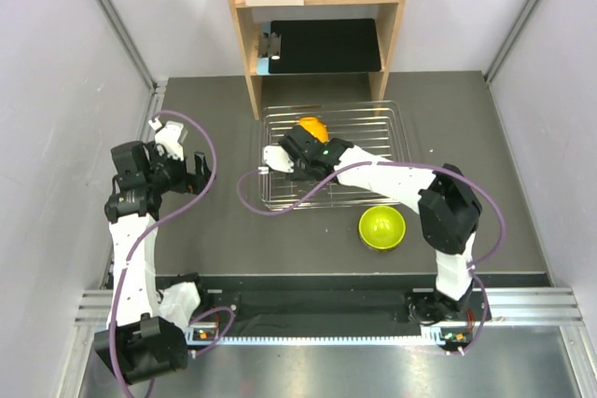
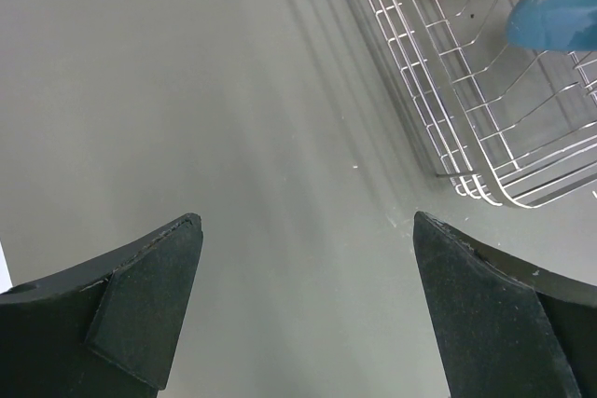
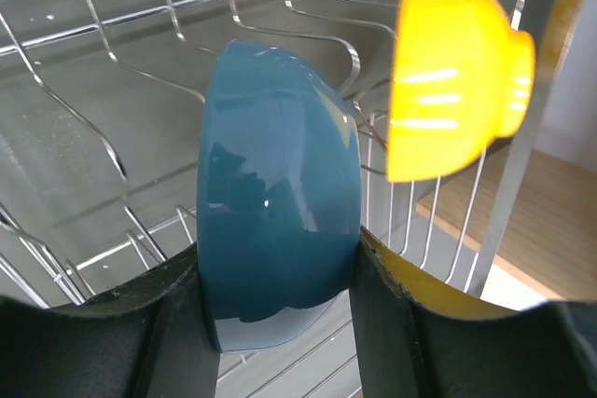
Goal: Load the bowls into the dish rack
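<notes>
On the dark table [image 1: 280, 240] sat the dish rack [image 1: 373, 137], and inside it the right gripper [image 3: 280, 277] squeezed the blue bowl [image 3: 275, 202] beside the orange bowl [image 3: 448, 72] (both on edge), the left gripper [image 2: 308, 258] spread its fingers over the table, and the green bowl [image 1: 382, 227] sat outside the rack.

dish rack [image 1: 373, 128]: silver wire, set on the bench [image 1: 233, 240] | orange bowl [image 1: 311, 128]: stood on edge by the rack's far rim | blue bowl [image 3: 275, 202]: held on edge between the right fingers [image 3: 177, 323] over the rack, near the orange one | lime-green bowl [image 1: 382, 227]: upright on the bench, beside the rack's near rim
</notes>
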`<state>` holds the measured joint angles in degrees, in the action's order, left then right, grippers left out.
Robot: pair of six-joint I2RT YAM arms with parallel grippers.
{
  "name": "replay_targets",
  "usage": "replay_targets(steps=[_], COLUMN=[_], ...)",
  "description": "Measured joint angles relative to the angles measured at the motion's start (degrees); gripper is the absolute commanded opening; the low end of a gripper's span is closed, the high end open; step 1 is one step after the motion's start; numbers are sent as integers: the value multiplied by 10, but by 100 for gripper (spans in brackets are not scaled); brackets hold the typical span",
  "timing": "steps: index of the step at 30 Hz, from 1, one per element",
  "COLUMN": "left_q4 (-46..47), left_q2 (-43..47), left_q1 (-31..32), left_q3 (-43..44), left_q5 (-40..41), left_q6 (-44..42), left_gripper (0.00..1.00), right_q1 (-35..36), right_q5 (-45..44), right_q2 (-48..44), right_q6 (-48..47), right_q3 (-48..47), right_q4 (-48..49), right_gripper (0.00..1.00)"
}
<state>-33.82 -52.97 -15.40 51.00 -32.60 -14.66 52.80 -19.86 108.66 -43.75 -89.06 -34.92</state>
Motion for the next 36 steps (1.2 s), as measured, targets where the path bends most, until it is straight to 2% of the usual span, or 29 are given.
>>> replay_targets(steps=[3,6,9,10,13,16,26,28,36], left_q4=[0,0,0,0,0,0,0,0,-1], left_q2=[0,0,2,2,3,3,4,4,6], left_q1=[-3,-3,-4,-4,-5,-6,-7,-7,-8], left_q3=[-1,-2,-4,-5,-7,-7,-9,-9,-9], left_q5=[-2,-6,-8,-9,-10,-10,-10,-10,-29], left_q6=[0,0,0,0,0,0,0,0,-5], left_gripper=[99,99,99,99,99,99,99,99,99], right_q1=[4,5,7,7,7,7,7,7,7], right_q5=[-4,-5,-7,-8,-11,-17,-31,-31,-35], right_q2=[14,23,28,28,30,32,32,32,-4], right_q6=[-7,-11,-16,-17,-21,-25,-32,-31,-19], right_q3=[0,0,0,0,-3,-8,-16,-22,-38], right_q4=[0,0,0,1,-1,2,10,5,-2], right_gripper=[4,14,35,47,63,75,81,85,87])
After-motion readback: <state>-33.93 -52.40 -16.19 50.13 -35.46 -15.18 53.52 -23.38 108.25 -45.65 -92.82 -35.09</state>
